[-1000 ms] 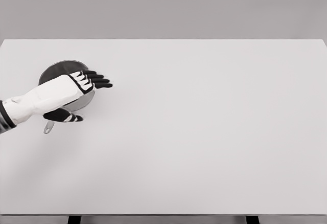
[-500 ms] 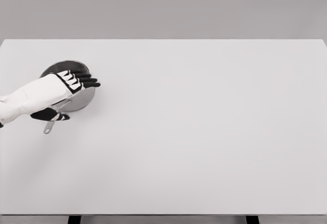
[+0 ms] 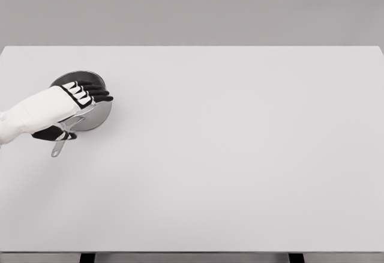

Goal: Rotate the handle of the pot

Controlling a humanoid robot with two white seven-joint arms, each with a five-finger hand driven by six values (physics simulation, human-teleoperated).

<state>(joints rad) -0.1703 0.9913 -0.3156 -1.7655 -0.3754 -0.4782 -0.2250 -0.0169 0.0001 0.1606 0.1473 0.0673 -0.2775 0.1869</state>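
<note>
Now the left hand (image 3: 71,104) has drawn back leftward over the pot (image 3: 96,116).

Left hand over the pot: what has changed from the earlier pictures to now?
The left hand has drawn back toward the picture's left across the pot, fingers extended and flat; it holds nothing. The pot and its handle, pointing to the lower left, stayed where they were on the table.

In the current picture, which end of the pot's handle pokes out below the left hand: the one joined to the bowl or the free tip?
The free tip of the handle: it pokes out toward the table's near-left, below the left hand. The end joined to the pot shows in part between that hand's fingers and thumb.
</note>
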